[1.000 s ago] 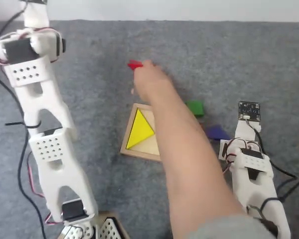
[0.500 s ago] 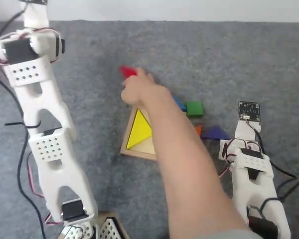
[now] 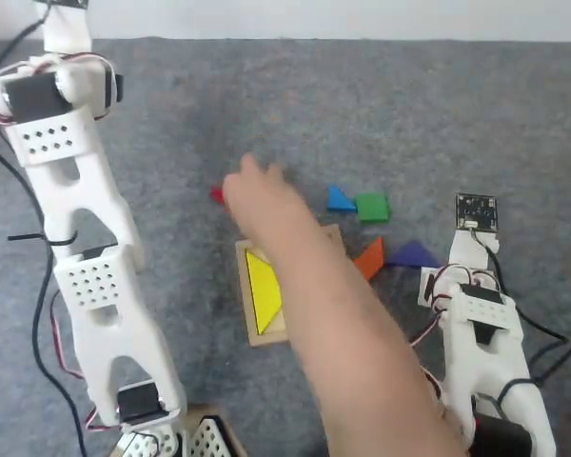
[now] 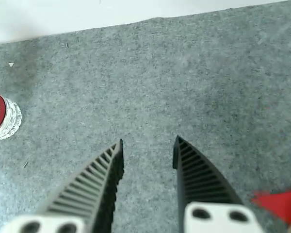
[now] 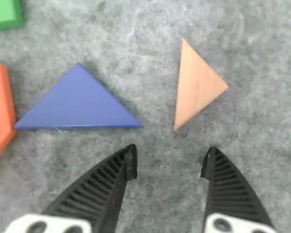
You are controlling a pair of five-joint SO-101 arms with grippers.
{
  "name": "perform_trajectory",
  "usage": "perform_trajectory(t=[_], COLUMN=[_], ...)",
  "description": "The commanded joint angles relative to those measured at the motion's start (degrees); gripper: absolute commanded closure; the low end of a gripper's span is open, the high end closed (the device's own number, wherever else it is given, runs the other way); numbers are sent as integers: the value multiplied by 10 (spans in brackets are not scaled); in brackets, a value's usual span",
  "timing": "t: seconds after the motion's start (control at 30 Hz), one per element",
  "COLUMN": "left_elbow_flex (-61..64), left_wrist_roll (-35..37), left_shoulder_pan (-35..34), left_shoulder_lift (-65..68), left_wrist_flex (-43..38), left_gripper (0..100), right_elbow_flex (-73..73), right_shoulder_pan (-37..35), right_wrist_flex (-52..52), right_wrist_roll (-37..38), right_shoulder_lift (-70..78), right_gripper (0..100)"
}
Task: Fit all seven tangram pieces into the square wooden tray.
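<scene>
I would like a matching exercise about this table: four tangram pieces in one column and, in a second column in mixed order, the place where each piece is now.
Pieces:
1. yellow triangle
2. red piece
3. green square
4. orange piece

Places:
A. on the mat, beside the small blue triangle
B. inside the wooden tray
C. on the mat, next to the dark blue triangle
D. at the person's hand

Pairs: 1-B; 2-D; 3-A; 4-C.
</scene>
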Motion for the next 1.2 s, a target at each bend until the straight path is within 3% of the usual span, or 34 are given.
perform_trajectory(t=[0.0,1.17], left_elbow_flex=[-6,-6], left_wrist_roll=[-4,-4], left_shoulder_pan=[2,-13], left_shoulder_lift=[-58,-70], left_wrist_flex=[12,11], left_gripper=[834,834], right_elbow_flex=[-4,-4], right_shoulder_pan=[2,2], right_wrist_flex=[-10,-10], right_wrist_roll=[2,2], right_shoulder_lift=[-21,-21], right_gripper=[760,760])
